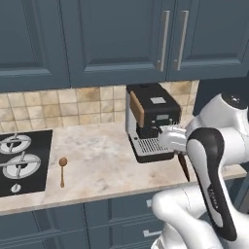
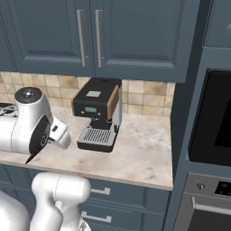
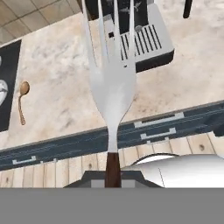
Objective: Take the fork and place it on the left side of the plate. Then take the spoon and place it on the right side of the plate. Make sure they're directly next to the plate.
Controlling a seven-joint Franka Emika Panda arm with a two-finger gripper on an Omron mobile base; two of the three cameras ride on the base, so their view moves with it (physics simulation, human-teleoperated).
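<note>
Fork [image 3: 111,83] sits closest to the hand cam, tines pointing away, dark handle running down into the claw [image 3: 113,173], which is closed on the handle near the neck; prob. held near the middle so the tines stay free for laying down. Far left on the desk [image 1: 104,165], stove [image 1: 19,160] w/ burners. Just beside it the spoon [image 1: 62,169] lies flat, untouched, waiting for its turn. Further right, coffee machine [image 1: 151,121] against the backsplash. Can't tell where the plate is.
</note>
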